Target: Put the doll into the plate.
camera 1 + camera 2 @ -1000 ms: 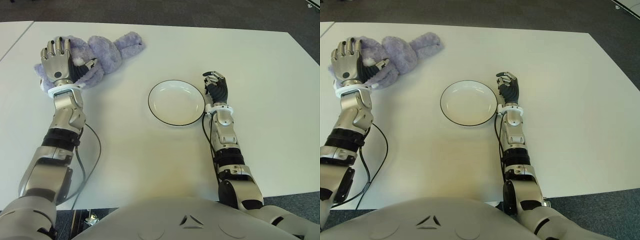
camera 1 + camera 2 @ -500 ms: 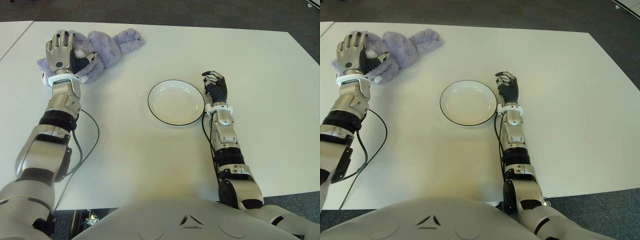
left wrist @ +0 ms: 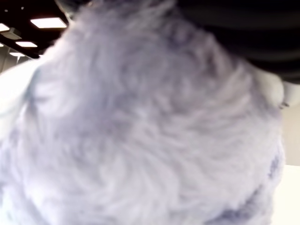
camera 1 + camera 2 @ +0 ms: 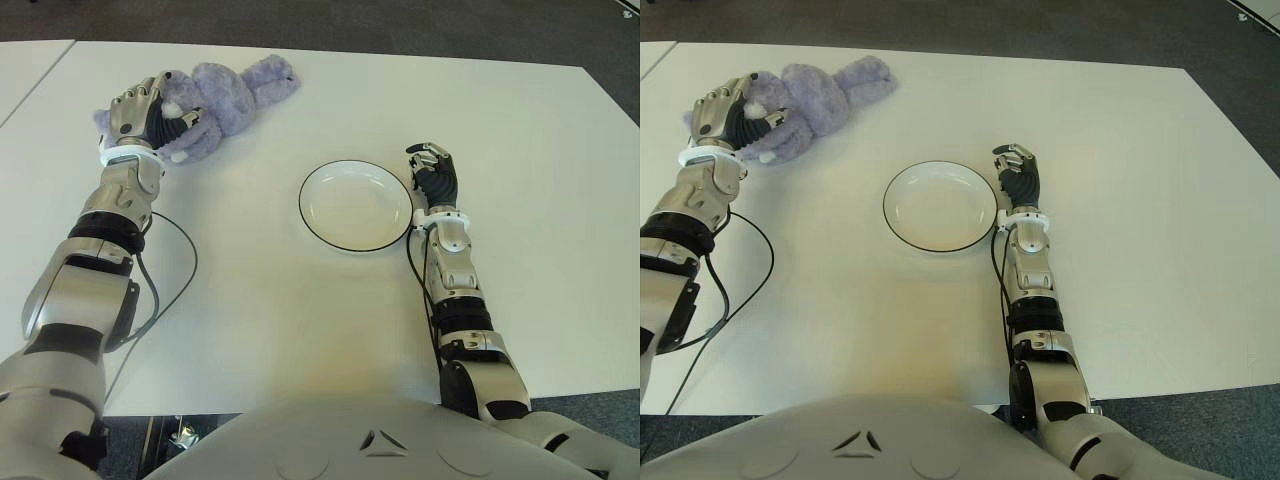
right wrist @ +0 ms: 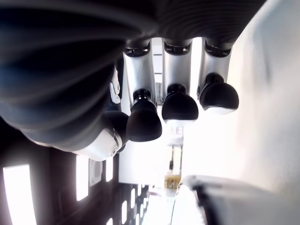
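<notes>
A purple plush doll (image 4: pixel 225 90) lies on the white table (image 4: pixel 300 300) at the far left. My left hand (image 4: pixel 145 110) is at the doll's lower body end, its fingers curled into the plush. Purple fur of the doll (image 3: pixel 140 122) fills the left wrist view. A white plate (image 4: pixel 355 205) with a dark rim sits near the middle of the table, with nothing in it. My right hand (image 4: pixel 432 170) shows just right of the plate, fingers (image 5: pixel 180 105) curled with nothing held.
A black cable (image 4: pixel 185 260) loops on the table beside my left forearm. A second white table (image 4: pixel 30 60) abuts at the far left. Dark carpet lies beyond the far and right table edges.
My left hand went from lying flat on the doll with spread fingers to curling around its lower body end. The doll shifted slightly away and to the right. The right hand stayed put.
</notes>
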Robot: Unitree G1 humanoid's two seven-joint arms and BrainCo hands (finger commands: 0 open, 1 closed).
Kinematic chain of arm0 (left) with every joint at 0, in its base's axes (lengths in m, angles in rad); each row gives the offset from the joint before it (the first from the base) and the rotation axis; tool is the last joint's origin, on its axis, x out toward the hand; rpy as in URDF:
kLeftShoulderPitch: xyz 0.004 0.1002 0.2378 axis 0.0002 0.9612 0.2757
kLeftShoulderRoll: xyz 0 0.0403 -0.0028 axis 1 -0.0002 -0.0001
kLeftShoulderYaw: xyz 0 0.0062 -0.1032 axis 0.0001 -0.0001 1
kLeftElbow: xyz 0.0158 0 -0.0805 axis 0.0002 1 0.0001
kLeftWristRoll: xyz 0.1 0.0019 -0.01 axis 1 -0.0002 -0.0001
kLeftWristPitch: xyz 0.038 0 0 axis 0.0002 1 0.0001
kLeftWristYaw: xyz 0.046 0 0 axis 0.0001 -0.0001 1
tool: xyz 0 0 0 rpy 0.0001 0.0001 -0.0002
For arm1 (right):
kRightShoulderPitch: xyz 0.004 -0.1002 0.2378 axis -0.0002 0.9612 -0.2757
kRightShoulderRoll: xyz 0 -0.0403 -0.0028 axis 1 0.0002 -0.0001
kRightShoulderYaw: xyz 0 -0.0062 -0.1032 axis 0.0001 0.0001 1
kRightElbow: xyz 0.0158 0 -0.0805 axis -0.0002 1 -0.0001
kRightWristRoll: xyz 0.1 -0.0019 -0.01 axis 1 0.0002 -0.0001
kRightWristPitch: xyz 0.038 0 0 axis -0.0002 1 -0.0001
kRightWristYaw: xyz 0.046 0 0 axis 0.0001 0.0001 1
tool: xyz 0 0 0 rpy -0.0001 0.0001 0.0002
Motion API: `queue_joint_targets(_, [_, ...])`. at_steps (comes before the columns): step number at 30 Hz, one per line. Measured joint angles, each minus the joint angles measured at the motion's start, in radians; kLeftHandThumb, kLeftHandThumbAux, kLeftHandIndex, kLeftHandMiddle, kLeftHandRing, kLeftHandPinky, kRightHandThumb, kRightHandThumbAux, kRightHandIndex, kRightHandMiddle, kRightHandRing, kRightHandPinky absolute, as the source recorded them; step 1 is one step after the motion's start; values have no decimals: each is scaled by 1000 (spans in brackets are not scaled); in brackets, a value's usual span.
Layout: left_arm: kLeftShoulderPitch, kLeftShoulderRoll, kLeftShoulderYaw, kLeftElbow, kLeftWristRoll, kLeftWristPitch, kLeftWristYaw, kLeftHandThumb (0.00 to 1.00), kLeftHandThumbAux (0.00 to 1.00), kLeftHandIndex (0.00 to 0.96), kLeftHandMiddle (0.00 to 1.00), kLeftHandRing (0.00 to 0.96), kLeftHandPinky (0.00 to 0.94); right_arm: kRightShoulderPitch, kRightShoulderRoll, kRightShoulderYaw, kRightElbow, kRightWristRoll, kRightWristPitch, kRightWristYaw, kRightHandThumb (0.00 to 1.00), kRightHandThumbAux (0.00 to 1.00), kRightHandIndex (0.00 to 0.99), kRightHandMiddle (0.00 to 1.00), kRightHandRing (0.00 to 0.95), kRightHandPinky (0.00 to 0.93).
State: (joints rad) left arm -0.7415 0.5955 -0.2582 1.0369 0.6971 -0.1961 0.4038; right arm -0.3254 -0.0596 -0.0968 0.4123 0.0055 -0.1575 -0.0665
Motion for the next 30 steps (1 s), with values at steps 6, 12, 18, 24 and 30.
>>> queue_joint_targets(6, [-8,0,-17,7,-11,-35,0,191,351,495,736,752,739,11,0,-1,-15,1,0,1,707,717,441,834,841,833])
queue_joint_targets(12, [-10,-1,-27,5,-23,-42,1,132,315,711,807,792,792,20,0,-2,-32,2,9,2,706,717,441,827,838,821])
queue_joint_targets(18, [-9,-11,-26,-12,-46,-9,1,68,273,820,843,826,834,27,0,-3,-48,7,25,6,706,717,441,825,836,825])
queue_joint_targets(24, [-7,-24,-35,-44,-49,75,-11,17,239,852,858,849,869,31,-2,-5,-59,12,42,8,706,717,441,825,835,816])
queue_joint_targets(30, [2,-25,-38,-86,-49,131,-26,1,229,854,866,858,870,35,-2,-6,-70,14,54,10,706,718,441,824,833,813])
